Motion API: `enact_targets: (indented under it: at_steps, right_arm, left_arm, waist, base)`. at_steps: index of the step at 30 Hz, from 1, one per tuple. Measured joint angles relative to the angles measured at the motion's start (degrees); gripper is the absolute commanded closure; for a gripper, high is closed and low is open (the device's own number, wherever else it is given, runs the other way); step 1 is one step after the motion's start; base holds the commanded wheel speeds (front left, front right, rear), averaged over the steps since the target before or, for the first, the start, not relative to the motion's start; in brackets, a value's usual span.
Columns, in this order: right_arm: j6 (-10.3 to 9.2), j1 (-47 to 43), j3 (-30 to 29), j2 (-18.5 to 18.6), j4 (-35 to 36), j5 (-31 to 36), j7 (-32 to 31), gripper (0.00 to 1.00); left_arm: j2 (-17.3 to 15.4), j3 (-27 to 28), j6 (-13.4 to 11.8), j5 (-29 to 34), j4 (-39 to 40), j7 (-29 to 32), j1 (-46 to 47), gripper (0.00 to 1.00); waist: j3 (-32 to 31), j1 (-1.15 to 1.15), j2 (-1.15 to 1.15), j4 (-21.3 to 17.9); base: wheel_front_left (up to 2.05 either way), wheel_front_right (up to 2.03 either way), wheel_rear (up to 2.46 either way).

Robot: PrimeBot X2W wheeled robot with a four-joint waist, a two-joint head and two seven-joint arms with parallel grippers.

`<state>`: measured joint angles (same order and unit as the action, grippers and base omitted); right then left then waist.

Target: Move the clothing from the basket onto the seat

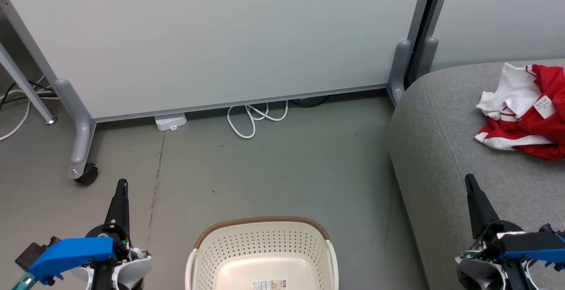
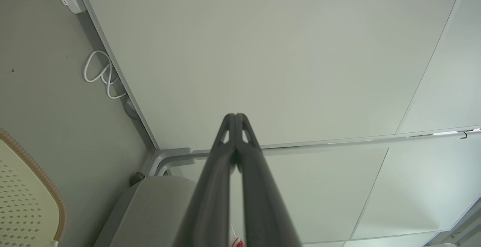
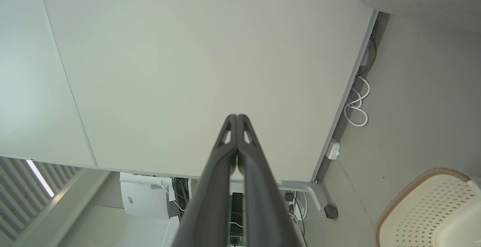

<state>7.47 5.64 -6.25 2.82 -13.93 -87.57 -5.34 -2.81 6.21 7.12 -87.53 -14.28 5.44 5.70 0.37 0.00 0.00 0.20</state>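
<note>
The red and white sports clothing (image 1: 527,120) lies in a crumpled heap on the large light grey upholstered seat (image 1: 441,148), well apart from its rounded edge. The cream perforated plastic basket (image 1: 265,237) with the brown woven-look rim stands on the grey floor (image 1: 309,162) between the 2 arms. What shows of its inside is bare apart from a label sticker (image 1: 269,284). Both tools are closed on nothing: the left tool (image 1: 122,189) points up beside the basket with its 2 fingers pressed together, and the right tool (image 1: 470,188) does the same over the seat's near part.

The task looks nearly or fully done, so the main risk is a wrong call. The basket's near half is cut off by the bottom of the head view, and a garment there would go unnoticed unless the head tips down.

Other hazards, as I judge them:
- The left tool swinging inward could clip the basket's white handle (image 1: 190,265) and shove the light basket across the floor.
- The right tool reaching forward could snag the loose heap and drag it toward the seat's edge.
- The white cable loops (image 1: 254,120) under the pale grey partition panel (image 1: 220,38) could foul the wheels if the base rolls ahead.
</note>
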Motion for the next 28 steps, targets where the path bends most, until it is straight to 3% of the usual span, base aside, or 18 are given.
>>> enact_targets:
  at_steps: [12, 28]
  right_arm:
    - [0.0, 0.1, -0.2, 0.0, 0.0, -4.6, -1.2, 1.0]
    - [0.0, 0.1, -0.3, 0.0, -0.1, -4.8, -1.2, 1.0]
  left_arm:
    - [0.0, 0.3, 0.1, -4.7, 0.1, 1.1, 0.3, 1.0]
    - [0.0, 0.3, 0.1, -4.8, 0.1, 1.1, 0.3, 1.0]
  waist:
    - [-0.2, 0.0, 0.0, -0.2]
    - [-0.2, 0.0, 0.0, -0.2]
  base:
    - [0.0, 0.0, 0.0]
    - [0.0, 0.0, 0.0]
